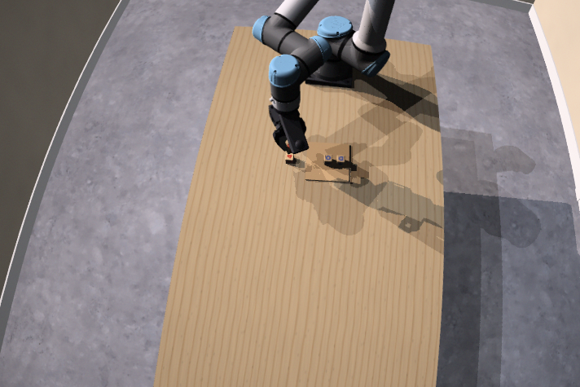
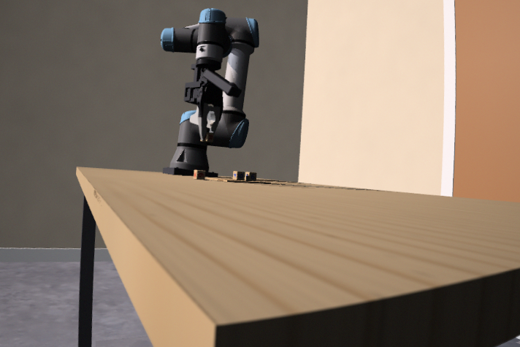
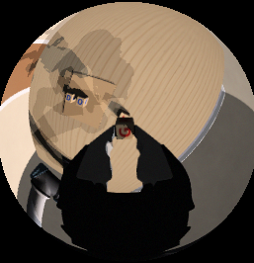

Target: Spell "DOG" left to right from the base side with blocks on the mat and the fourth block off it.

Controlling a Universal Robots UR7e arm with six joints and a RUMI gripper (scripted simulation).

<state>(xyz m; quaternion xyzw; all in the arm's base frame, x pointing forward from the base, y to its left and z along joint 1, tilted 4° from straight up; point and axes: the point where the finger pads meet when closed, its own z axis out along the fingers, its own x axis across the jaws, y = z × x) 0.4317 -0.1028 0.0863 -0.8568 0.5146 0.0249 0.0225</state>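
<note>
Wooden G block (image 1: 287, 143) (image 2: 209, 136) (image 3: 125, 130) in gripper (image 1: 287, 143) (image 2: 207, 137) (image 3: 125, 126)

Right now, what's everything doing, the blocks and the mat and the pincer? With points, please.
Pincer (image 1: 287, 144) (image 2: 206, 139) (image 3: 125, 126): shut on the G block.
G block (image 1: 287, 144) (image 2: 209, 136) (image 3: 125, 131): held in the air.
D block (image 1: 340, 158) (image 2: 250, 176) (image 3: 68, 98): on the mat.
O block (image 1: 327, 157) (image 2: 238, 175) (image 3: 80, 102): on the mat, beside D.
Fourth block (image 1: 289, 157) (image 2: 199, 174) (image 3: 124, 115): off the mat.
Mat (image 1: 318, 173) (image 2: 218, 180) (image 3: 96, 118): flat.

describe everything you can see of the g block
The G block is a small cube, seemingly wood, with a red G on one face. It is held up off the table, gripped between the jaws. Its other faces are mostly hidden or too dark to read.
</note>
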